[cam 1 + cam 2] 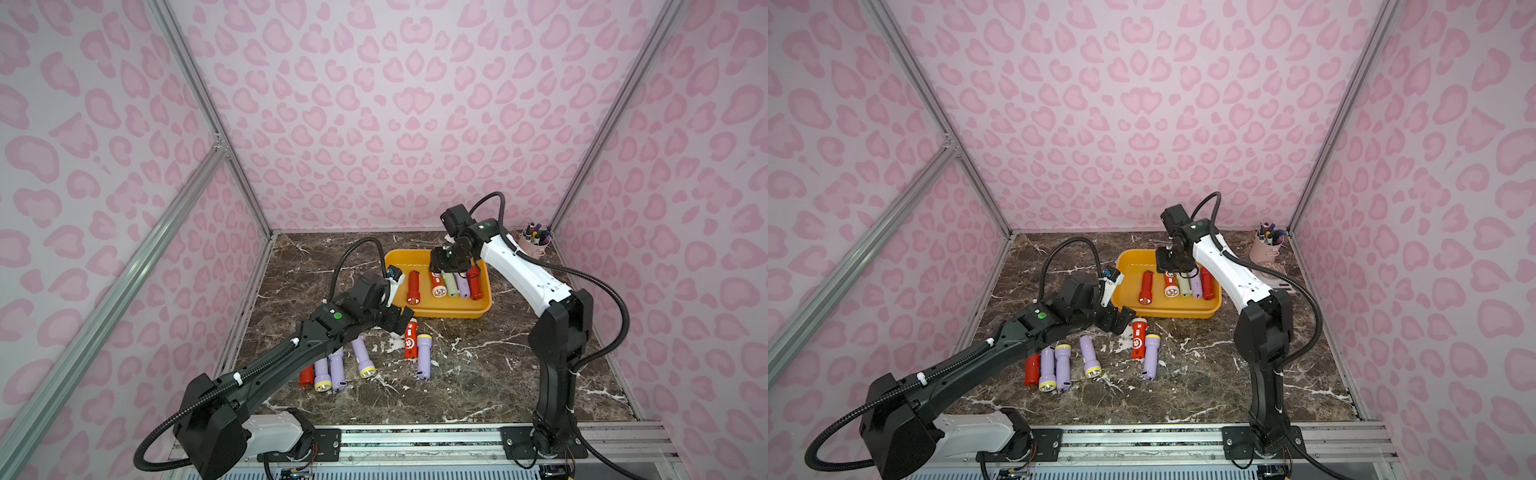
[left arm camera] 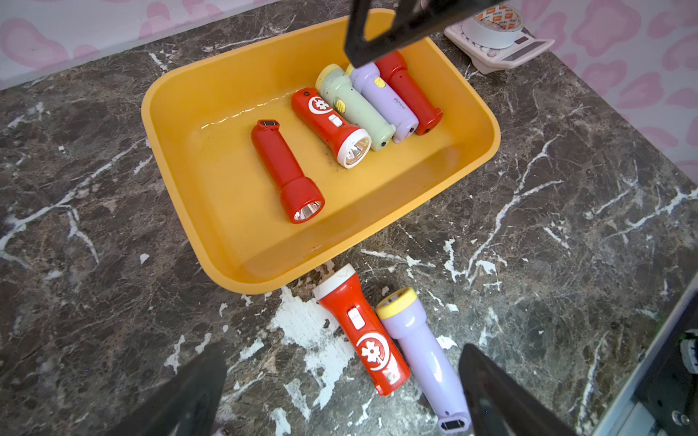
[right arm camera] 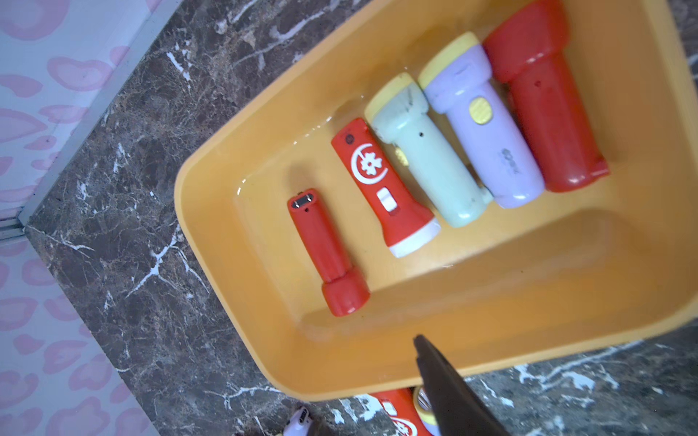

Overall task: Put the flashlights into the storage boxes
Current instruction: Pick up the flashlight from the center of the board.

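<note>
The shallow yellow-orange rectangular plastic tray point(image 2: 177, 162) is smooth and glossy. The stubby red plastic flashlight point(image 2: 279, 162) shines; the pale green plastic flashlight point(image 3: 426, 166) looks duller, scuffed. The dark brown white-veined stone-look bench point(image 2: 75, 188) is polished, chipped white in patches.

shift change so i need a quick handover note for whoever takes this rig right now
Tools: left tool open, empty, over the table by the front edge of the tray; right tool above the tray's row of four, nothing seen in it, spread unclear.
Done: five flashlights in tray: lone red, labelled red, green, tray lilac, end red.
Left: six on table: second labelled red beside paired lilac near left tool, single lilac, two more lilacs and table red by left arm.
</note>
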Motion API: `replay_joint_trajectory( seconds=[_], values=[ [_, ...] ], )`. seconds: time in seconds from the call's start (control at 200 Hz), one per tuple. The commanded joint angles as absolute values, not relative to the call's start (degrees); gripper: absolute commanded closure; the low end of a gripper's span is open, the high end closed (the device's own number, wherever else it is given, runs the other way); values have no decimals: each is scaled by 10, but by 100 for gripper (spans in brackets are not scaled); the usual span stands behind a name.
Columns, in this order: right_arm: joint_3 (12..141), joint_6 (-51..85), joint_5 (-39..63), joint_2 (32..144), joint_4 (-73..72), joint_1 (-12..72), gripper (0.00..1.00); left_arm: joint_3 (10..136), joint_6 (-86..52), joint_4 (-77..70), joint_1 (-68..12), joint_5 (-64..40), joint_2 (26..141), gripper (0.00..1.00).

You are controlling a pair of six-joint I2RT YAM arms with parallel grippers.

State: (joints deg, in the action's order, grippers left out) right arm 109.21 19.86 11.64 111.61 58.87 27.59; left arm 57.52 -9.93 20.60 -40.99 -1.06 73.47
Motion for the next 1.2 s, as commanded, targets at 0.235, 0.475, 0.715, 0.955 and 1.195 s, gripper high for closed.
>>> replay_joint_trajectory(
  seconds=[0.235,0.475,0.715,0.955,1.195],
  values=[
    [827,198,142,929,525,278,42,572,-178,194,-463,6,744,2],
    [697,209,160,806,516,279,41,555,-242,203,-538,62,752,2],
    [598,210,185,703,532,279,40,544,-300,218,-594,106,760,1],
    [541,220,210,623,549,279,31,549,-358,218,-654,136,820,5],
    [533,214,219,581,579,279,29,548,-405,194,-684,145,871,5]
  ],
)
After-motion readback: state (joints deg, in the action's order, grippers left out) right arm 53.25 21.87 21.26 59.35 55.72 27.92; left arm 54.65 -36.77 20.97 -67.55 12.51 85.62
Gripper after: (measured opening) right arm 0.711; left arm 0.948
